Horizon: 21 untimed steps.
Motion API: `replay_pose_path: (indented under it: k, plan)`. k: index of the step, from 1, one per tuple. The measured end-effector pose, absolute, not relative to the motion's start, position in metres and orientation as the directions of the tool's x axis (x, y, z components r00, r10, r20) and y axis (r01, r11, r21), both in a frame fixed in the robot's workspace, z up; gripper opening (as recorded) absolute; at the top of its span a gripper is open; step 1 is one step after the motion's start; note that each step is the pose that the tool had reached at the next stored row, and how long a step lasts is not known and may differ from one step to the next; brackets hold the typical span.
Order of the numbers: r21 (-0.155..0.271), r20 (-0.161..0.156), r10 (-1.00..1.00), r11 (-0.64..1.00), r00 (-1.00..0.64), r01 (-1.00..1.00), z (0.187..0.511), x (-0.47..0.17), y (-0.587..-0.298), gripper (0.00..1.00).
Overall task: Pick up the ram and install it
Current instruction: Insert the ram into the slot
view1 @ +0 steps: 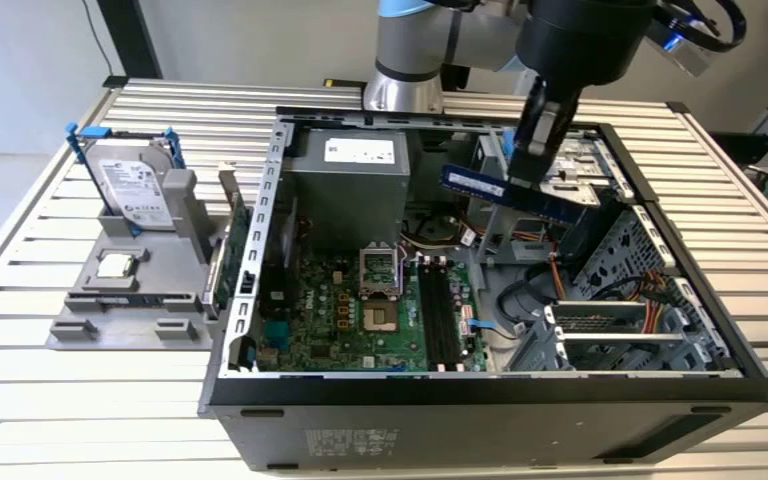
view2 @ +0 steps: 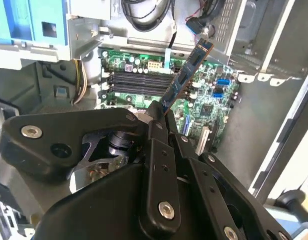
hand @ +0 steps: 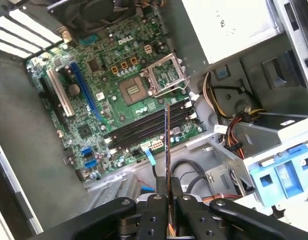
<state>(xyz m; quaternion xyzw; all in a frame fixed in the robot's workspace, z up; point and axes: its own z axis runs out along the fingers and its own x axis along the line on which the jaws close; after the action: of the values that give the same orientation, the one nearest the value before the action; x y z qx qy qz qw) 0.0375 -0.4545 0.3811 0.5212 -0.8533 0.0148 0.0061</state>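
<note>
While aloft, gripper (hand: 167, 199) tight around ram (hand: 167, 142)

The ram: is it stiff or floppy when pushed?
Probably stiff: the ram juts straight from the jaws, which clamp it at one end. Likely light, being a thin flat board. Edge-on it looks very thin, so sideways force might crack it.

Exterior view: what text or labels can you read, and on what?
Nothing is legible enough to quote.
Label on the hard drive: print too small.
White sticker on the power supply: blurred.
Sticker on the ram, held in the gripper: too small.
Label on the case outer wall: blurred.
</note>
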Motion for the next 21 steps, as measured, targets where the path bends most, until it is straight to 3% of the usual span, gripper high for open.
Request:
replay_pose_path:
  k: [21]
  plan:
    - [-0.019, 0.026, -0.675, 0.738, -0.738, -0.675, 0.381, 0.0375, -0.4545, 0.0]
